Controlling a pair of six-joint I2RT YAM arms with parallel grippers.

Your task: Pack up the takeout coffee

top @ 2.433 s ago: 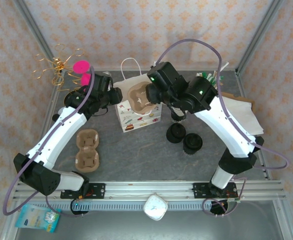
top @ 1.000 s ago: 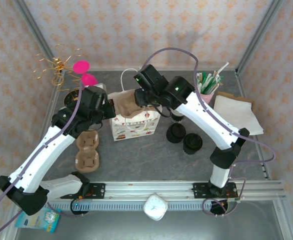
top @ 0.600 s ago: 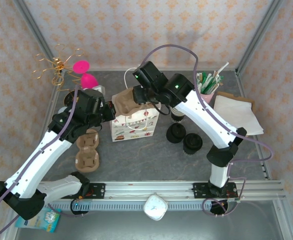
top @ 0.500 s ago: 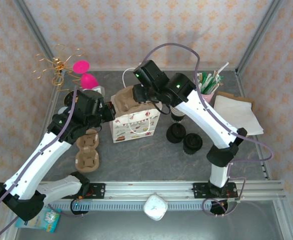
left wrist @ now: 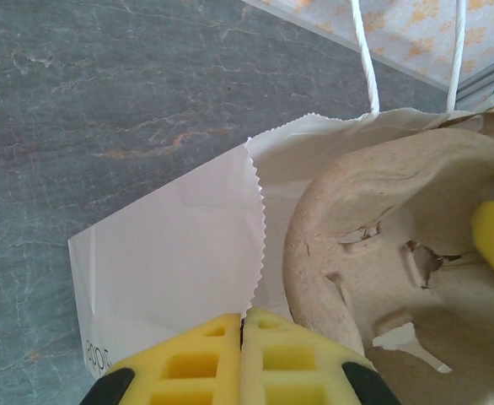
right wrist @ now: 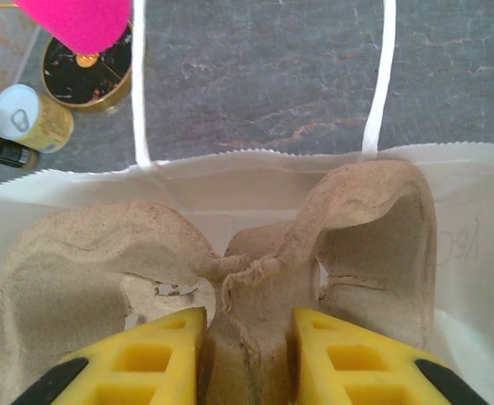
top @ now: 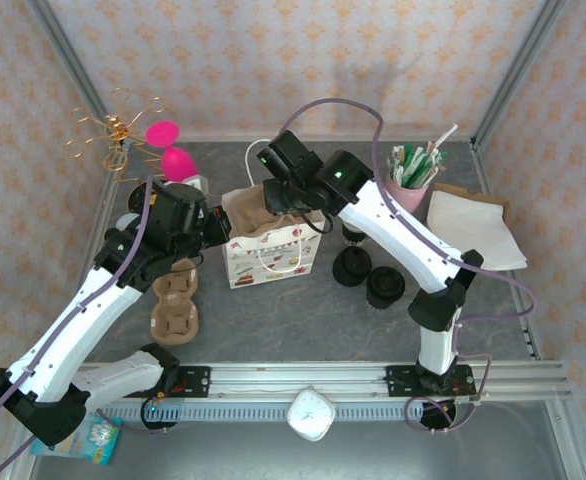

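Top external view is showing the takeout coffee (top: 352, 265) standing just right of the paper bag (top: 273, 258), nearer the right gripper (right wrist: 245, 327), which is clamping the pulp carrier (right wrist: 365, 219) by its centre ridge in the bag's mouth; the left gripper (left wrist: 243, 325) is pinching the bag's rim

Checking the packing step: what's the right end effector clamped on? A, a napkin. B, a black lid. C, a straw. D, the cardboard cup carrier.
D: the right end effector pinches the middle ridge of the carrier, which sits in the mouth of the bag.
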